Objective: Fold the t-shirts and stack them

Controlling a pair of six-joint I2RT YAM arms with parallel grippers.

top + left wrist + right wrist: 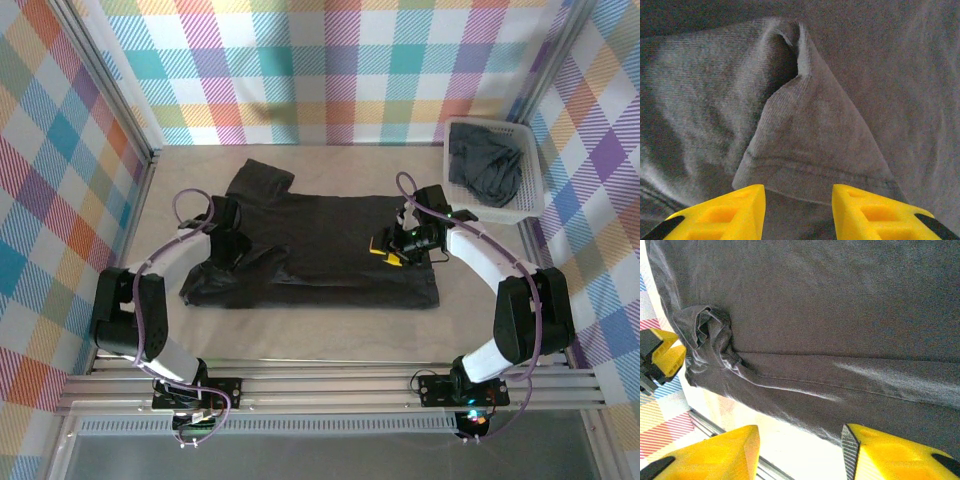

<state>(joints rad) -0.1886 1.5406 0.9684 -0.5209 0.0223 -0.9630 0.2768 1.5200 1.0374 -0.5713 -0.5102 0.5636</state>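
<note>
This is a robotics lab test cell. A left arm point(165, 265) and a right arm point(480, 250) are bolted to an aluminium rail point(330, 385) at the edge of a bare tan table point(330, 335), with purple cables point(185, 205) looped along them. Metal framing posts point(110, 85) hold plaid cloth walls point(330, 70) on three sides. On the table lie just a dark t-shirt point(320, 250) and a white basket point(533, 170) of cloth.

Bright, even light falls from overhead, with soft shadows. Beyond the left pincer point(798, 189) the dark charcoal-grey cloth t-shirt point(815, 130) looks dim and grainy. Below the right pincer point(800, 428) the pale counter point(800, 460) glares white.
</note>
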